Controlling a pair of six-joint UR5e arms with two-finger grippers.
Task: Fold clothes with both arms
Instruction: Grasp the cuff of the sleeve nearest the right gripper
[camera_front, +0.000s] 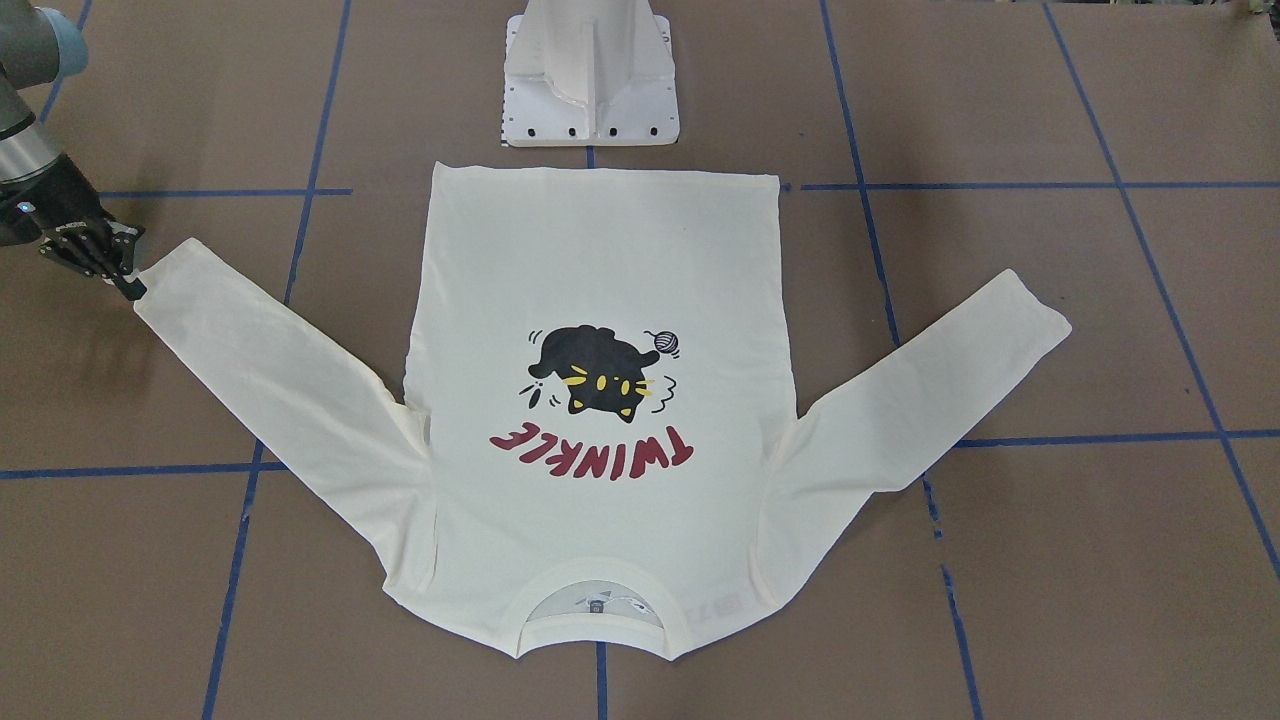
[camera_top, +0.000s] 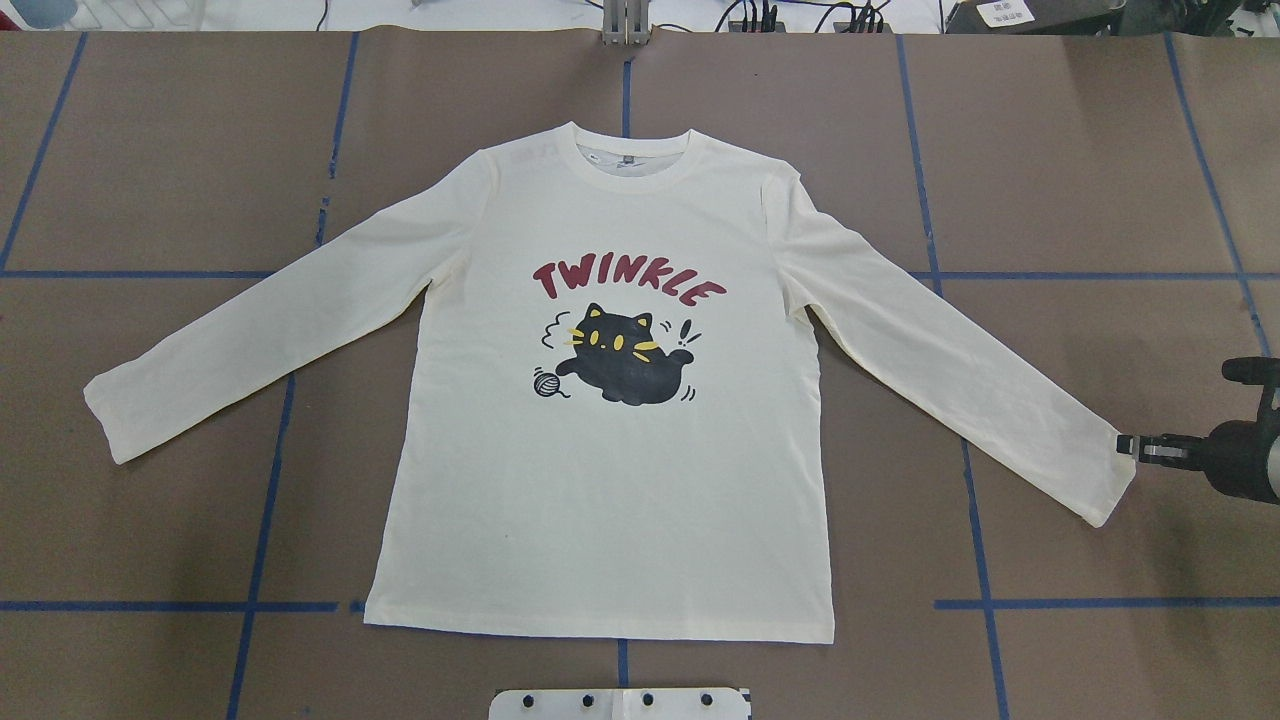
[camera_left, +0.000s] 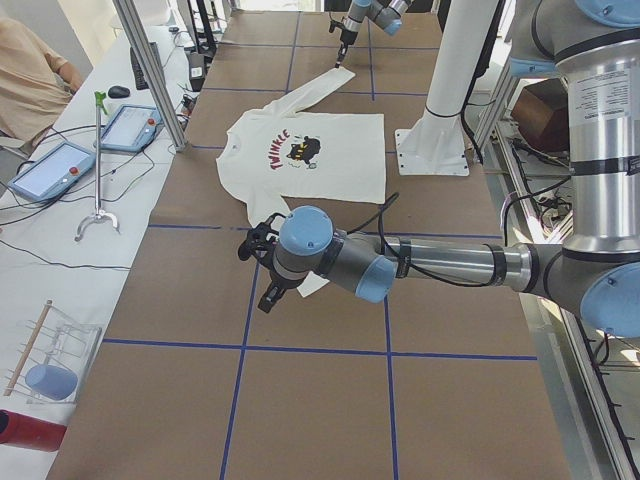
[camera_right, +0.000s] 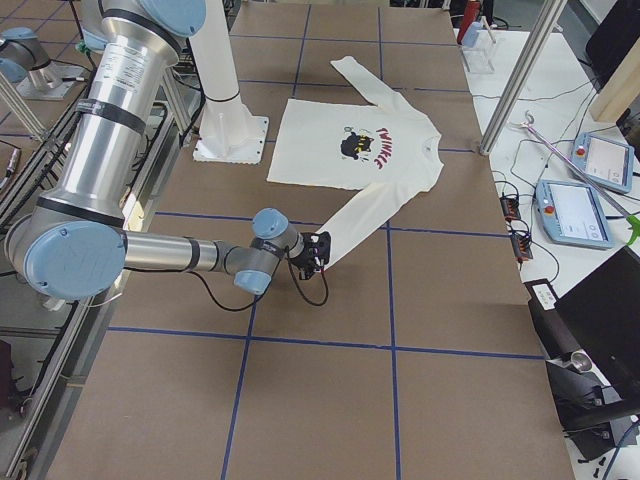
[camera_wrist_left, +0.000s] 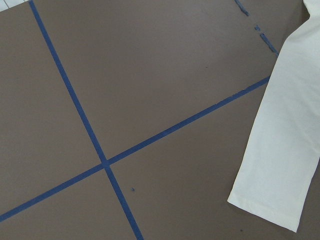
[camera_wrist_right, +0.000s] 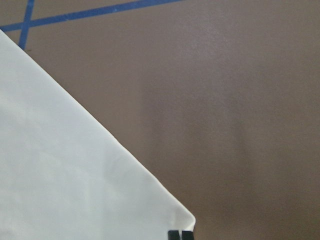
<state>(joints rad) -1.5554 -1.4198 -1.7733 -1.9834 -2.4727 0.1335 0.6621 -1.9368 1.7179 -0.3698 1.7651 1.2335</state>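
The cream long-sleeved shirt (camera_top: 600, 500) lies flat and print-up in the middle of the brown bench (camera_top: 150, 560), both sleeves angled outward, its hem toward the white pedestal (camera_front: 590, 90). The right gripper (camera_top: 1130, 447) sits low at the corner of the right sleeve cuff (camera_top: 1105, 480). In the wrist view its 2 fingertips (camera_wrist_right: 174, 235) are drawn almost together just beside that corner; whether they pinch cloth I cannot tell. The left gripper (camera_left: 255, 243) hangs above the bench near the other cuff (camera_wrist_left: 267, 210). It shows only in the side view, and it is spread open.
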